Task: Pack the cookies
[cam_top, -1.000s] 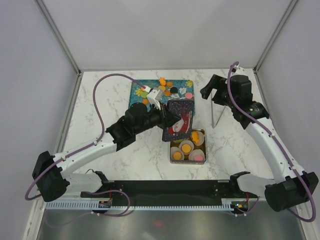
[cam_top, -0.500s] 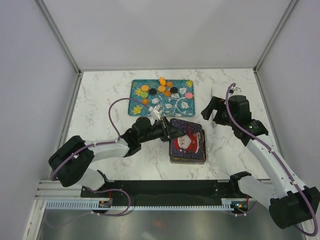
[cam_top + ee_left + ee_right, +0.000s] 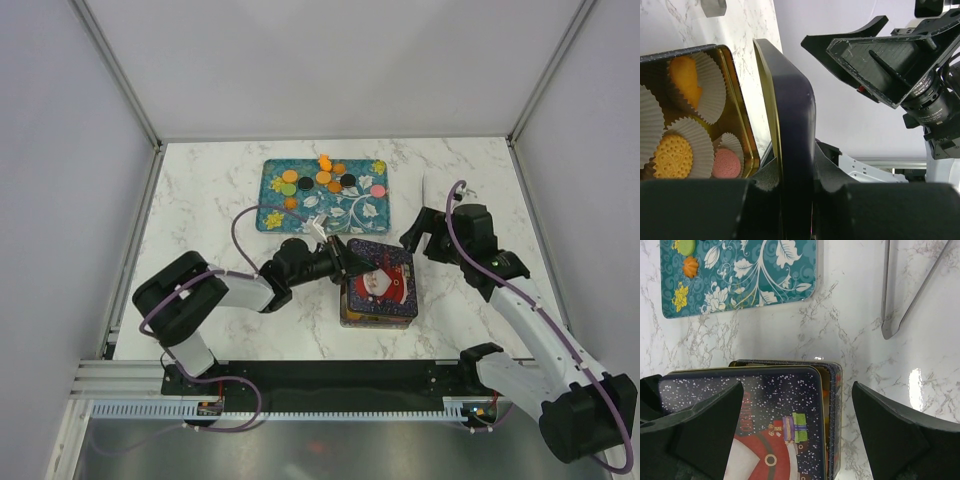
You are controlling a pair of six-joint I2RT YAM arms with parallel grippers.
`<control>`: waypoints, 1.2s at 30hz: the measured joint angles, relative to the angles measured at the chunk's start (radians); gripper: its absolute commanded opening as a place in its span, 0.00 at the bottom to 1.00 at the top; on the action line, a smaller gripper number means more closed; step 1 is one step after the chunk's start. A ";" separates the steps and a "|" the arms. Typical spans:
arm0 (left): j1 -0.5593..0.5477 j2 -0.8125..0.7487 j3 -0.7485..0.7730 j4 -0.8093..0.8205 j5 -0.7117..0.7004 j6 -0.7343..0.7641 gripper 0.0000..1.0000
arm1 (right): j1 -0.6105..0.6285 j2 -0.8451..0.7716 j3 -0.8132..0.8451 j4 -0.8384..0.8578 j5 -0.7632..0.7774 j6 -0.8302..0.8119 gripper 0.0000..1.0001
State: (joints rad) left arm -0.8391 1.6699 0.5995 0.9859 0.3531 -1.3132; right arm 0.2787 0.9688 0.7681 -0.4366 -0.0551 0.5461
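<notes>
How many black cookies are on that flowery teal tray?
2. One black cookie lies in the cluster's left part on the teal tray, the other at its right edge. Part of the tray's near edge is covered, so another might hide.

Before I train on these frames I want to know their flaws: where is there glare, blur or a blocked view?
Right wrist: a white glare patch on the table, the fingers of the right claw dark and soft in the bottom corners. Left wrist: the lid sits close and blurred, hiding the middle; the bottom is near black. Top: even light, faint shadows, sharp.
</notes>
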 measured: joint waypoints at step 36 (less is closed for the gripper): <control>0.037 0.186 0.015 0.162 0.083 -0.047 0.18 | -0.033 -0.066 -0.257 0.148 -0.136 0.043 0.96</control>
State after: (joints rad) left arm -0.8024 1.8557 0.6144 1.1481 0.4362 -1.3605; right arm 0.2455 0.9024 0.5106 -0.2886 -0.1909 0.5896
